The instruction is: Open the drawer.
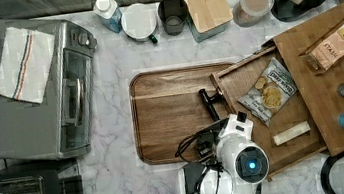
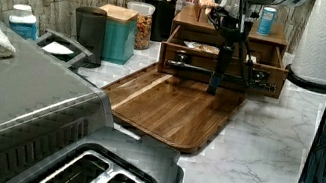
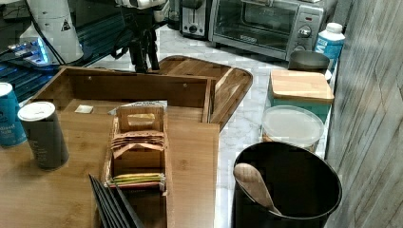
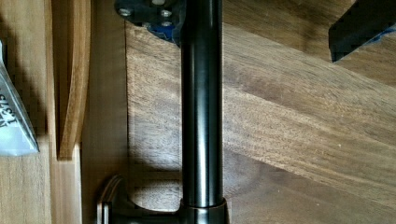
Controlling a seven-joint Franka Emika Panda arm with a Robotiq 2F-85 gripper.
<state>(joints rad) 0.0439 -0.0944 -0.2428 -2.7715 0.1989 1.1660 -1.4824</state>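
Brown wood of the drawer (image 1: pixel 283 112) stands well out from under its cabinet top, so the opening looks largely done; whether more travel is left I cannot tell, and what plainly remains is backing the arm away. Gripper (image 2: pixel 217 83) hangs directly over the long black bar handle (image 4: pixel 201 107), its two dark fingers (image 4: pixel 362 25) set on either side of the bar with open space between pad and metal in the wrist view, so it reads as spread and not clamping. The drawer lies just behind the gripper, on the side away from the arm's base, with its front board touching nothing but the handle brackets. Inside it, beyond the gripper, sit a crinkled foil snack bag (image 1: pixel 267 92) and a pale stick-shaped wrapper (image 1: pixel 292 133). The handle is a smooth, glossy round rod on a curved black bracket. Below and in front of the gripper lies a rounded-corner dark wooden tray (image 1: pixel 172 112), strongly grained, flat on the white veined marble surface (image 1: pixel 126 188). Drawer walls are thin, square-edged, matte, lighter than the tray.
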